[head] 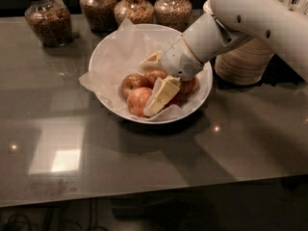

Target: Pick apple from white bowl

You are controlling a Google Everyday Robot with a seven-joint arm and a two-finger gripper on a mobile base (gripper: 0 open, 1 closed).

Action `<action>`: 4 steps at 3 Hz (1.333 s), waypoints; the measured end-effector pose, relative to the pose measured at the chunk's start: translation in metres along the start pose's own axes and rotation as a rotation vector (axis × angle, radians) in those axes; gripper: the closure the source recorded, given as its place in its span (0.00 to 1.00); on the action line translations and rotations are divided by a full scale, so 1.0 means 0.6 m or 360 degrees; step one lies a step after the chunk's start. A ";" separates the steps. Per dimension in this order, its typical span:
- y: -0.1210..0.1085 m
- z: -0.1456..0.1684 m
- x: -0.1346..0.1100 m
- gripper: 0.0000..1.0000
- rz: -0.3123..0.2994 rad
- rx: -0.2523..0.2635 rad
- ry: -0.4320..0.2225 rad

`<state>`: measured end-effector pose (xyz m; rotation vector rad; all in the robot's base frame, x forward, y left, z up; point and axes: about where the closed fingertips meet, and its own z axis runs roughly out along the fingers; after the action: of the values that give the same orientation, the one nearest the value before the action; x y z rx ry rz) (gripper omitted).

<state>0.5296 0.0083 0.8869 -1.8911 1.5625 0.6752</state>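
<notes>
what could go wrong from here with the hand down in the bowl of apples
The hand sits open among tightly packed apples in the white bowl. Its lower finger lies right beside the front apple, so closing may pinch a neighbour or roll it away. The paper lining could snag and lift. A sideways push might slide the bowl on the glossy table.

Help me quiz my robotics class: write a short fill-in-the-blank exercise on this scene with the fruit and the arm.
1. The white bowl is lined with crumpled white ____.
2. The gripper, fingers open, is down among the apples inside the ____.
3. Behind the bowl stand ____ glass jars in a row.

Missing words: paper; bowl; four.
</notes>
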 end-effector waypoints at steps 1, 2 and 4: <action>0.006 0.008 0.000 0.48 0.0021 -0.0033 -0.0013; 0.011 -0.002 -0.011 0.72 0.0021 -0.0025 -0.0019; 0.020 -0.031 -0.026 0.79 0.0011 0.0018 -0.0012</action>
<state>0.5155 0.0040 0.9093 -1.8739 1.5652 0.6746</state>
